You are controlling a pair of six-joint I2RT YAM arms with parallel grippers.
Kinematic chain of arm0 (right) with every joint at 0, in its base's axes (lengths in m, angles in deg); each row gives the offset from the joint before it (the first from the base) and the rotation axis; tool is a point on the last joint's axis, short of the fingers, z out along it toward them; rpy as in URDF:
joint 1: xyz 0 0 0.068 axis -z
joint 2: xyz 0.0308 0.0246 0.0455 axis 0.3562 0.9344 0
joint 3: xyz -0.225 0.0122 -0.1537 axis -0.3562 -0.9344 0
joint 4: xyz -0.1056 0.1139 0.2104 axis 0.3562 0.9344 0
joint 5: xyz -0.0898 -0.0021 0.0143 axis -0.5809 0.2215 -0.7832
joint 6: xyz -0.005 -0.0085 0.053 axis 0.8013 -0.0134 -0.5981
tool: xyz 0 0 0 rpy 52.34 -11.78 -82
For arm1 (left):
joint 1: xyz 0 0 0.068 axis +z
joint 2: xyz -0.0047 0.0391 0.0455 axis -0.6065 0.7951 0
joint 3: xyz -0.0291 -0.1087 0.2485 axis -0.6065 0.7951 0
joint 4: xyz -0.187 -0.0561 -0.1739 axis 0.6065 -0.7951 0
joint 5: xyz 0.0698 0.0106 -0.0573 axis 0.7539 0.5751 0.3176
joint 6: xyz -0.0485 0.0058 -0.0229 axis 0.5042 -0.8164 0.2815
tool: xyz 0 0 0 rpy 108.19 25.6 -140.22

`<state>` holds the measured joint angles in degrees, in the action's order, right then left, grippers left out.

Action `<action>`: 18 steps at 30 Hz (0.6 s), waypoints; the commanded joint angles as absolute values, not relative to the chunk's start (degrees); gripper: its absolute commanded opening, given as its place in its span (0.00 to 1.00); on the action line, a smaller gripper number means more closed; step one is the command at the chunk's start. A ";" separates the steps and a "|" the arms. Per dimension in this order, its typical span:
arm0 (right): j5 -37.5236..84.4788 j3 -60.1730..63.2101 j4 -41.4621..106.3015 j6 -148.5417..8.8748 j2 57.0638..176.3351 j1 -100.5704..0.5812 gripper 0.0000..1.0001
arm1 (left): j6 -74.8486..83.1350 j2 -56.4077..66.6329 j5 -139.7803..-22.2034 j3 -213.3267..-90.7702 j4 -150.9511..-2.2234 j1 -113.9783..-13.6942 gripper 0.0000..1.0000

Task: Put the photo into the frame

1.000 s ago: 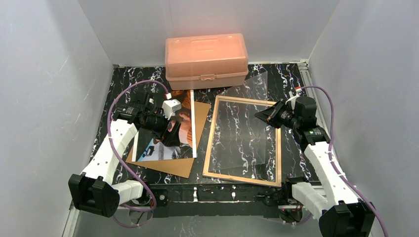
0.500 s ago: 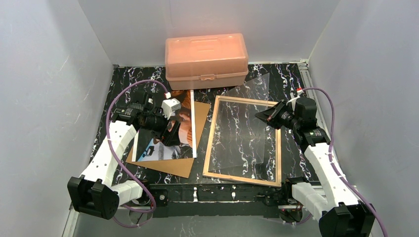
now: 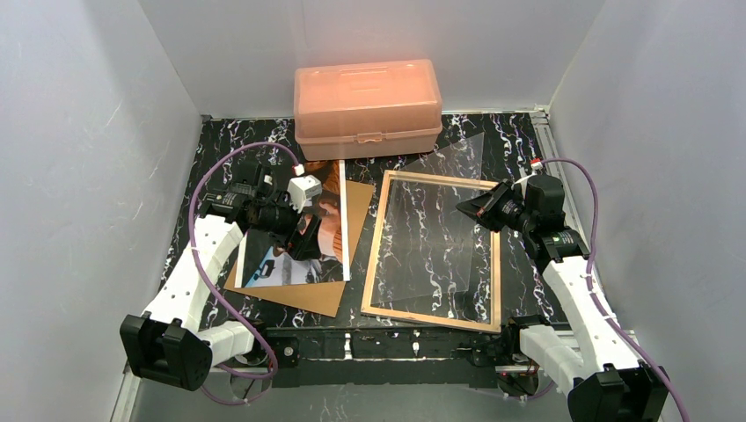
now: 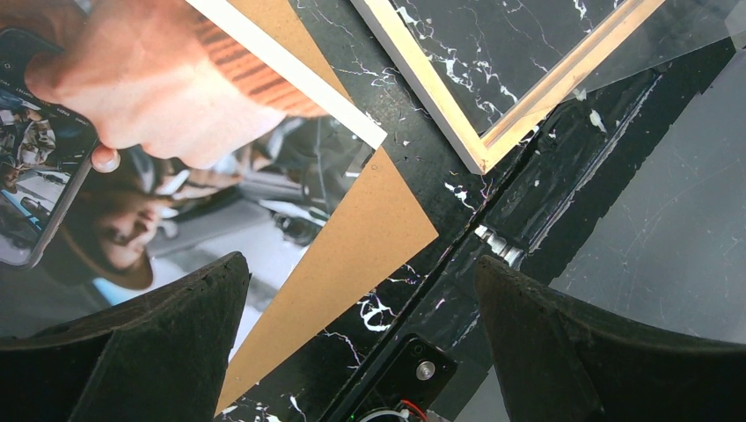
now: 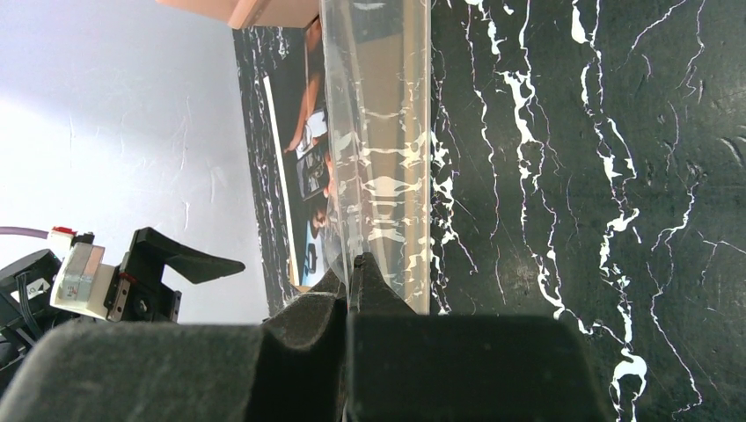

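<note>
I see right claw clamped on clear sheet over frame, left claw wide apart above photo. Judged next: grip photo's edge.

Three viewpoints: one fixed overhead, one riding on each wrist.

The top camera sits high behind the arm bases, tilted down and forward, far enough back to take in the whole worktop and both arms. The left wrist camera looks steeply down from close range, past the left hand, onto the photo, the backing board and one corner of the frame. The right wrist camera lies low, looking across the worktop past the right hand and along a clear sheet. The photo appears in all three views; the frame corner appears in the top and left wrist views.
</note>
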<state>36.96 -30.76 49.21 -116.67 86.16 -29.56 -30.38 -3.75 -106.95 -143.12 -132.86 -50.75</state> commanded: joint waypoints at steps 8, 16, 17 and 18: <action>38.33 -28.15 47.28 -117.76 84.50 -29.41 0.01 | -31.20 -5.34 -106.88 -144.21 -133.77 -51.03 0.98; 38.56 -27.11 47.79 -116.75 84.66 -29.44 0.01 | -31.34 -5.26 -106.66 -144.14 -133.89 -51.05 0.98; 38.58 -26.95 47.96 -116.60 84.66 -29.42 0.01 | -31.39 -5.25 -106.70 -144.18 -133.89 -51.05 0.98; 38.73 -26.85 48.05 -116.38 84.74 -29.42 0.01 | -31.43 -5.25 -106.59 -144.19 -133.93 -51.05 0.99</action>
